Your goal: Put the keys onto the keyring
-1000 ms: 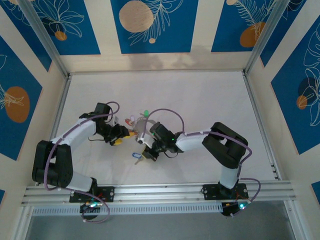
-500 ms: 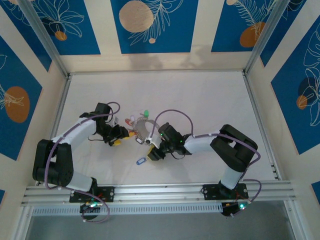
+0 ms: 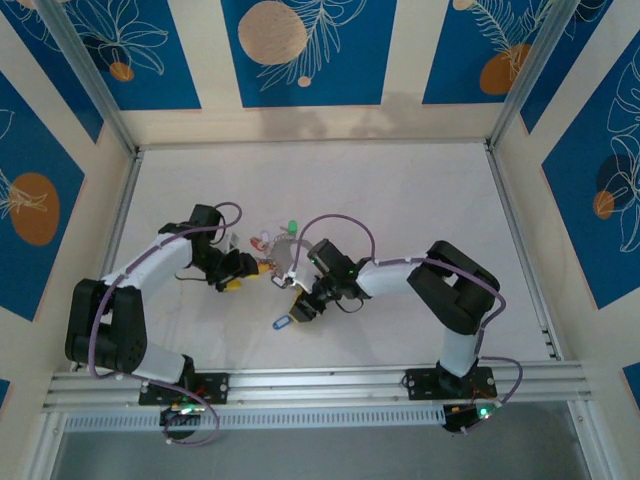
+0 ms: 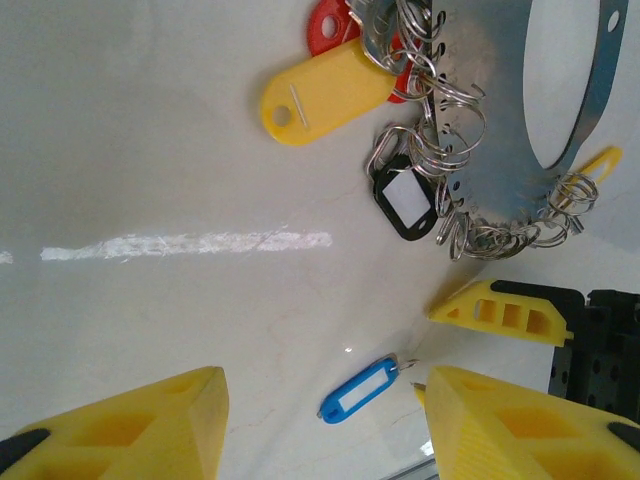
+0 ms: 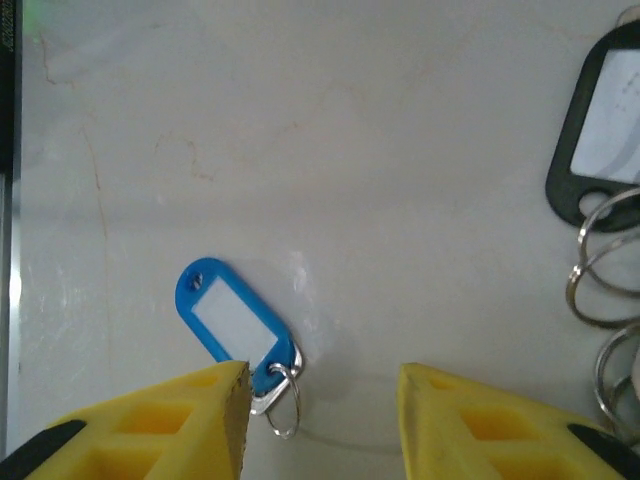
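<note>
Keyring (image 4: 470,100) near the middle of the worktop (image 3: 400,200): flat grey metal band, holes along the edge, crowded with small wire rings. Among those rings, a yellow tag (image 4: 325,90), a red tag (image 4: 330,25) and a black tag (image 4: 405,200) with a white label. Blue tag (image 5: 235,325) flat on the worktop, apart from the keyring, on the near side, small ring of its own at one end. Right gripper (image 5: 322,400) released, low over the blue tag, one finger (image 5: 150,430) overlapping its edge, nothing clamped. Left gripper (image 4: 322,380) released as well, empty, just left of the keyring.
</note>
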Controlling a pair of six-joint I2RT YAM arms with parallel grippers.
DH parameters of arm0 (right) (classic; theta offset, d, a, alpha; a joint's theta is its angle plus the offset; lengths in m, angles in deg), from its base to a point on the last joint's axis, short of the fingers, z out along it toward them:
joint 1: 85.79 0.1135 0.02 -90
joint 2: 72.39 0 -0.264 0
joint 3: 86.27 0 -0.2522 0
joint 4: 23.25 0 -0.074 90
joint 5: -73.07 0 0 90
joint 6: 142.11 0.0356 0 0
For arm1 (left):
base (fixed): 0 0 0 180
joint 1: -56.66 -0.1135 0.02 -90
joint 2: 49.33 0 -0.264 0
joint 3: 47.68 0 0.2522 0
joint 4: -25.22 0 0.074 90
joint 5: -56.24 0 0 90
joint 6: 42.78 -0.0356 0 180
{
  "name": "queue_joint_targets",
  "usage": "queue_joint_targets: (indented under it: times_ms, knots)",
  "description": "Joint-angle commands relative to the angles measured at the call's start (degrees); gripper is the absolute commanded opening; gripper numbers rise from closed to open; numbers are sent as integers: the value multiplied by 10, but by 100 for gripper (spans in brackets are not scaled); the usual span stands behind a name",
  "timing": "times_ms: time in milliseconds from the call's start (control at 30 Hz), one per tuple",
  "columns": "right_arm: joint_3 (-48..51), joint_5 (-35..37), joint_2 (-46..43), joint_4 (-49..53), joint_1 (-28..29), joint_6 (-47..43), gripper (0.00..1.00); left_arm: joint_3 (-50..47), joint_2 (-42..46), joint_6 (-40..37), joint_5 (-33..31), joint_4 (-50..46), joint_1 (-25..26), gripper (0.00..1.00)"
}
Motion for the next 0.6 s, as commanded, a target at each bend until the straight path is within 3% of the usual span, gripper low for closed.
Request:
queue_joint_targets:
  times_ms: [0, 300, 567]
  knots:
    - [-21, -2, 15, 60, 7, -24, 44, 13, 8, -23, 0, -25, 3, 54]
    - [-47, -3, 24, 136, 20, -45, 42, 4, 13, -24, 5, -17, 3, 54]
    - [-68, -7, 36, 182, 30, -54, 34, 3, 9, -25, 8, -14, 2, 54]
